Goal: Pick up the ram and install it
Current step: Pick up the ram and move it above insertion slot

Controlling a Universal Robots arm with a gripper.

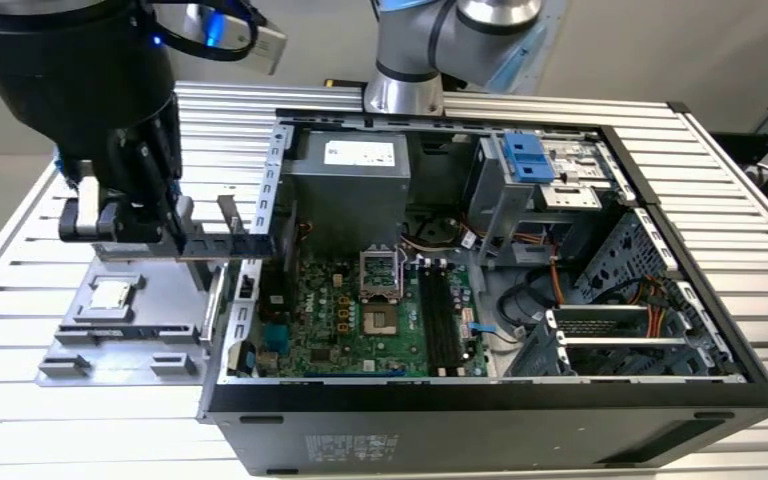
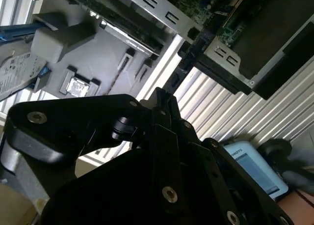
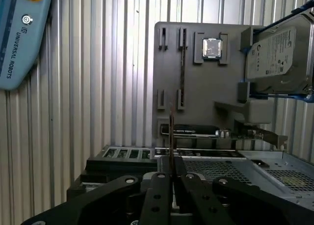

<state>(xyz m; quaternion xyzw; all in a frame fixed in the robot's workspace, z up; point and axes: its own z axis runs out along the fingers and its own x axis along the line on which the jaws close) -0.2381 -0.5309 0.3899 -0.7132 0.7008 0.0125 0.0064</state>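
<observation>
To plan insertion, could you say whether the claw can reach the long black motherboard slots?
Probably yes: the claw hangs beside the open black computer case, and nothing covers the long black plastic slots.

I see the computer case (image 1: 491, 405) mid-table (image 1: 4, 300), the parts tray (image 1: 157, 305) just beside it at the exterior view's left, and the ram (image 3: 171, 131), in the gripper (image 3: 172, 168), above the tray.
</observation>
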